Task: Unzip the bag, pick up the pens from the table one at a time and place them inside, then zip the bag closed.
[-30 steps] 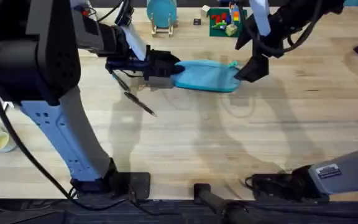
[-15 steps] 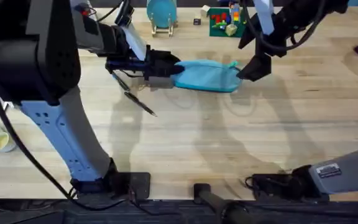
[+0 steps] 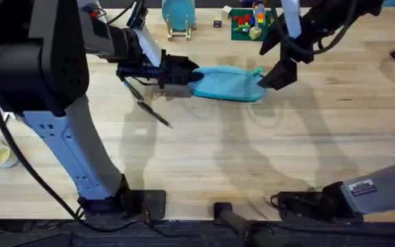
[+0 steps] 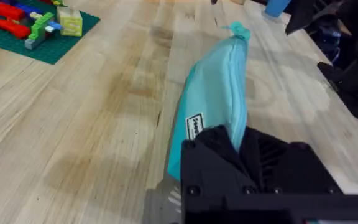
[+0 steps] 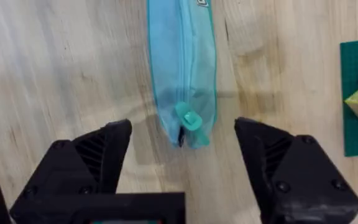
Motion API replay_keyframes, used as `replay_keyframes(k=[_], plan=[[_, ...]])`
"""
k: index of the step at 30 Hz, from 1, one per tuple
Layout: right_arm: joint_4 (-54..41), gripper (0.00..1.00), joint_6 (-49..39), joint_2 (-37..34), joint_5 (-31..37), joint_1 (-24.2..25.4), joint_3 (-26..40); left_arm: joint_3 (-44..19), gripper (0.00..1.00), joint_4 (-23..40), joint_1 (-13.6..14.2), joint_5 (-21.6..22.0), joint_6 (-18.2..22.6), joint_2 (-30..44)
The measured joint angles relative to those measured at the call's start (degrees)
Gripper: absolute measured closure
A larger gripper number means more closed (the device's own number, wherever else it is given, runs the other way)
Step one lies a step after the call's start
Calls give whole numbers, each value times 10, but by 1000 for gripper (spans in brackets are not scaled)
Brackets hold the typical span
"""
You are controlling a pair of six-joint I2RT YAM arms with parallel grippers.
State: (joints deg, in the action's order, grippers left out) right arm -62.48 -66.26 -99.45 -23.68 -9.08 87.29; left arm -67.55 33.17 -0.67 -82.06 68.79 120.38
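Blue and soft, the bag (image 3: 226, 84) hangs over my wooden bench (image 3: 252, 151), from above, between my two tools. My left tool (image 3: 184, 77) is clamped on its left end; two pens (image 3: 149, 106) lie just beside. My left wrist view shows that grip. My right tool (image 5: 182, 149) hangs spread wide over the zipper tab (image 5: 188, 117).
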Motion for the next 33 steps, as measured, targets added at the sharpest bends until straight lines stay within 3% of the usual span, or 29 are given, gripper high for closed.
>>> replay_keyframes(k=[6,14,33], plan=[[0,5,0,-19,-5,12,0,0,959,0,0,0,0,0],[0,6,6,-22,-77,51,0,0,959,0,0,0,0,0],[-2,5,15,-44,-106,52,0,0,959,0,0,0,0,0]])
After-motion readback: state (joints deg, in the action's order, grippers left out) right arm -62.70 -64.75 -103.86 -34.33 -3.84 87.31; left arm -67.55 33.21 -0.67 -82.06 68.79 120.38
